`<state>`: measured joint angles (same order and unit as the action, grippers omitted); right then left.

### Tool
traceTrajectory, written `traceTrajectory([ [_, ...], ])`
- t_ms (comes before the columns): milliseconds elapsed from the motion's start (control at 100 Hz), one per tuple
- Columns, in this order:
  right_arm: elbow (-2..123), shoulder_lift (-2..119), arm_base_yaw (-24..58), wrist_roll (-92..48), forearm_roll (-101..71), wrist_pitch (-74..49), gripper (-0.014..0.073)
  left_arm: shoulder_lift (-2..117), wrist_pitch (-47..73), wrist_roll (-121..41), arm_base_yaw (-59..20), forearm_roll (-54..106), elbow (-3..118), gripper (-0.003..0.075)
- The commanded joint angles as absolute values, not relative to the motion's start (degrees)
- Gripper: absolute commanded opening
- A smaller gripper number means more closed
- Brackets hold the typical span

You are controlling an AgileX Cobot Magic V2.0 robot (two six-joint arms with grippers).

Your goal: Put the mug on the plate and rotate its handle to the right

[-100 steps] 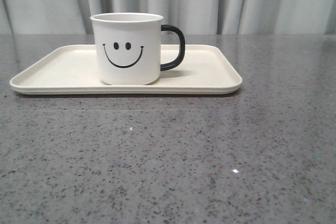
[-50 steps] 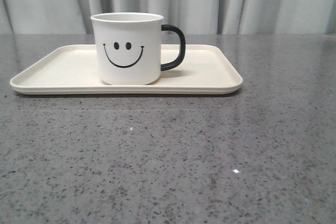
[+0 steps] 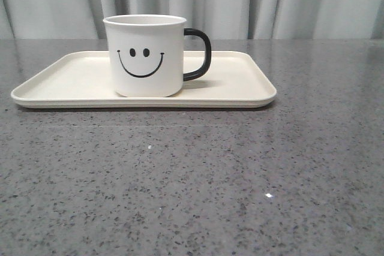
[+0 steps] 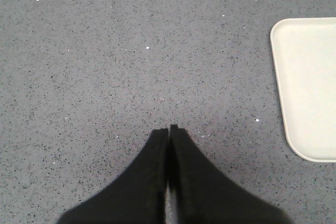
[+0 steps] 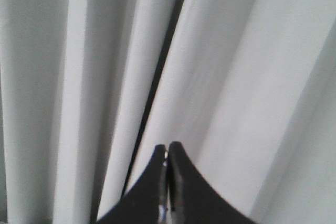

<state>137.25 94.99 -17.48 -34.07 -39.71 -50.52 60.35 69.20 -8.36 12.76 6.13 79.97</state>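
The mug (image 3: 146, 56) stands upright on the plate (image 3: 240, 88), handle (image 3: 200, 54) to the right — well apart from both pincers. Left pincer (image 4: 169, 128) is clenched, empty, over the counter (image 4: 105, 51) near the plate's corner; right pincer (image 5: 167, 148) clenched too, facing the curtain (image 5: 236, 77).

One white smiley-faced cylindrical mug (image 3: 146, 56) with one black loop handle (image 3: 200, 54), on one cream rectangular rimmed plate (image 3: 72, 82).
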Motion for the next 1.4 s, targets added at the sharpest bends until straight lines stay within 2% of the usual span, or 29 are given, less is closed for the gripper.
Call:
traceTrajectory([
  [0,133.9,89.6,-18.0,-36.3,-44.7,-45.0,-0.0061,59.5,65.6,-8.1,13.0,6.7,81.5,-0.0020],
  [170,115.5,80.0,-18.0,-46.1,-53.1,-38.4,-0.0061,59.5,65.6,-8.1,13.0,6.7,81.5,-0.0020],
  [340,89.9,66.6,-18.0,-60.0,-64.7,-32.7,-0.0061,59.5,65.2,-8.1,13.0,6.7,81.5,-0.0020],
  [550,68.1,52.9,-17.7,-66.2,-69.8,-34.0,-0.0062,59.5,64.5,-8.1,13.0,6.7,81.5,-0.0020],
  [780,53.9,45.7,-14.4,-69.0,-70.0,-42.8,-0.0062,59.4,64.1,-8.1,13.0,7.2,81.5,-0.0020],
  [1010,41.0,36.9,-13.7,-69.7,-70.2,-40.9,-0.0062,59.4,64.1,-8.1,13.0,8.6,81.5,-0.0020],
  [1180,30.2,30.8,-13.3,-69.8,-71.0,-33.2,-0.0062,59.4,64.2,-8.1,13.0,9.0,81.5,-0.0020],
  [1390,27.3,29.3,-9.7,-69.8,-71.6,-34.2,-0.0062,59.4,64.2,-8.1,13.0,10.9,81.5,-0.0020],
])
